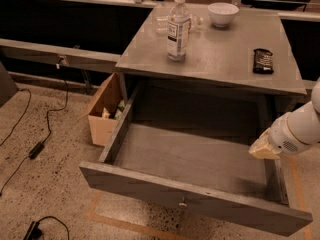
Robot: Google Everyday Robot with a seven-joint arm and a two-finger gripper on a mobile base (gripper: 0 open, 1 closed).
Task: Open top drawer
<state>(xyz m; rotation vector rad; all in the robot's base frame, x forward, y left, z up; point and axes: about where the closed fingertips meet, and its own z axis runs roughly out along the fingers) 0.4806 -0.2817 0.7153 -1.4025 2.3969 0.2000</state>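
Note:
The top drawer [195, 199] is pulled far out from under the grey table. It has a plain flat front with one small round metal knob [183, 203], and its deep grey box is empty inside. My gripper [263, 148] is on a white arm coming in from the right edge. It hangs over the drawer's right side wall, above the inside of the drawer and well back from the knob. It touches nothing that I can see.
On the table top [220, 59] stand a clear water bottle [178, 29], a white bowl [223, 14] and a dark snack bar [263, 60]. An open cardboard box [106, 116] sits on the floor left of the drawer. Black cables [35, 149] lie on the floor at left.

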